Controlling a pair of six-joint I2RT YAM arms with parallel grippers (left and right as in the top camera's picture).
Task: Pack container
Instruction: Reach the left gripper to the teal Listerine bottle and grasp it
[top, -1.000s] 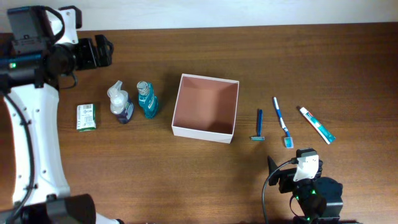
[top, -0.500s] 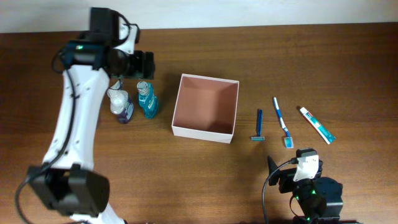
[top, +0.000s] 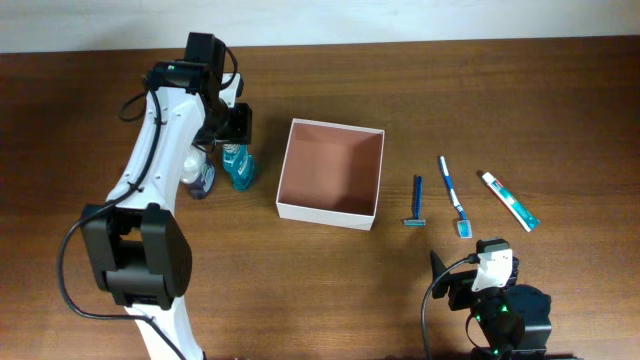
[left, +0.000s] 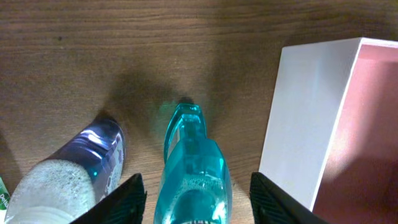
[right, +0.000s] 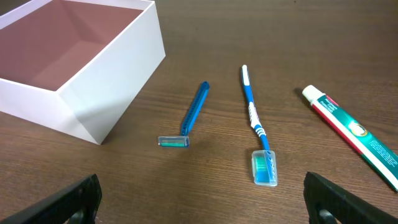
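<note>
The container (top: 327, 212), a square white box with a pinkish-brown inside, sits mid-table and holds nothing. Left of it stand a teal bottle (top: 238, 166) and a purple bottle (top: 196, 178). My left gripper (left: 196, 200) straddles the teal bottle (left: 189, 168) near its top. It is open, with a narrow gap showing on each side of the bottle. The container's white wall (left: 305, 118) is just to the right. My right gripper (right: 202, 199) is wide open and low over bare wood, short of the razor (right: 189, 115) and toothbrush (right: 255, 124).
Right of the container lie a blue razor (top: 416, 200), a blue toothbrush (top: 453, 195) and a toothpaste tube (top: 508, 200), spaced apart. The purple bottle (left: 81, 174) stands close by the left finger. The right arm (top: 490, 300) sits at the near edge.
The left arm swung from the far left corner to above the bottles and came down over the teal bottle, its jaws narrowing around it. The right arm has not moved.
</note>
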